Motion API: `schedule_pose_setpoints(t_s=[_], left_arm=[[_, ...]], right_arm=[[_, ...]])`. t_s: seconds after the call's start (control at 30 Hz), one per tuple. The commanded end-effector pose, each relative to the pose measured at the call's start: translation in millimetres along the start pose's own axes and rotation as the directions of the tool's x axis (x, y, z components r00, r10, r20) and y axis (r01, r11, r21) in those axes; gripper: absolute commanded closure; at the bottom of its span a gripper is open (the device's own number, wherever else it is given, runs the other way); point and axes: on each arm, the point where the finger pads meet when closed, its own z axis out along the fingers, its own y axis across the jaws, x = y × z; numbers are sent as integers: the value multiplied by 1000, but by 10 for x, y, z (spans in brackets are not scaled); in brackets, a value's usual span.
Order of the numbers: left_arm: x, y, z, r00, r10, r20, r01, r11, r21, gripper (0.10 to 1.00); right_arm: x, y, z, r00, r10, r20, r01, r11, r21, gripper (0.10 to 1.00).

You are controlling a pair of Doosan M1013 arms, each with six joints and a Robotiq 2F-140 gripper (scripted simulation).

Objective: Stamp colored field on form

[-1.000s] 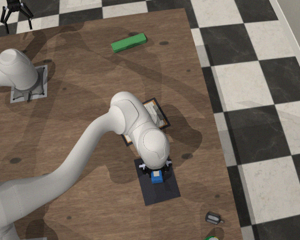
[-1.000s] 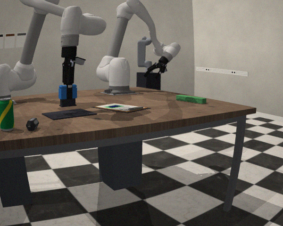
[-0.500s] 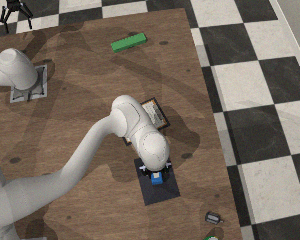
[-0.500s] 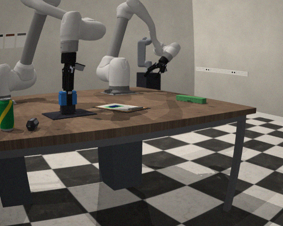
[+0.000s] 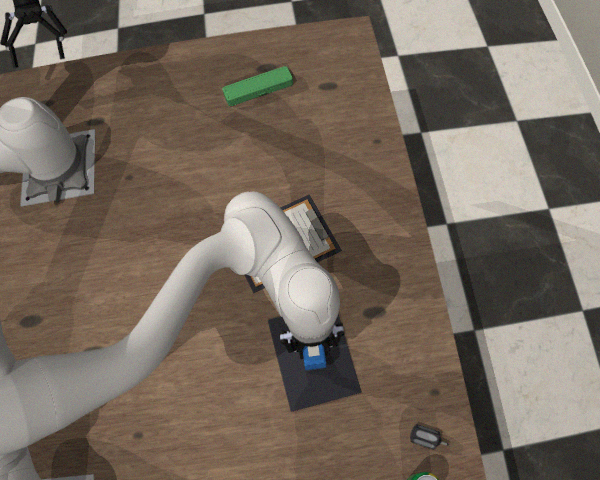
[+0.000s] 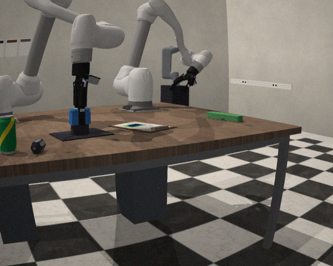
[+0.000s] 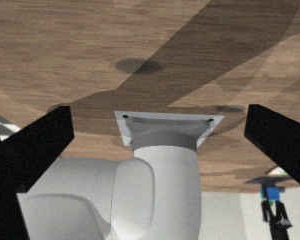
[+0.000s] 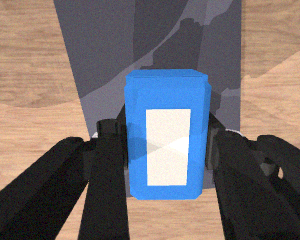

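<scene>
Blue stamp (image 5: 314, 357) (image 8: 168, 145) | upright between fingertips | right gripper (image 5: 313, 347) (image 6: 81, 114) (image 8: 167, 147) pinching it | over mat (image 5: 323, 390) (image 6: 99, 133) (image 8: 110, 55)

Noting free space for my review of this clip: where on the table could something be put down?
Between the green box and the clipboard lies bare wood. Crowded: the dark mat, with the stamp and right gripper.

no readable text, labels or numbers
</scene>
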Motion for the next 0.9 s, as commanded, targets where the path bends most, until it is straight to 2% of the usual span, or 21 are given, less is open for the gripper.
schedule_pose_setpoints(t_s=[0.0,0.5,0.53,0.87], left_arm=[[13,18,-40,1000,5,-2,-5,1000,-9,98],[13,18,-40,1000,5,-2,-5,1000,-9,98],[13,18,-40,1000,5,-2,-5,1000,-9,98],[13,18,-40,1000,5,-2,-5,1000,-9,98]], right_arm=[[-11,3,19,1000,-7,0,7,1000,0,831],[-12,2,34,1000,-7,0,7,1000,0,831],[-12,2,34,1000,-7,0,7,1000,0,526],[-12,2,34,1000,-7,0,7,1000,0,526]])
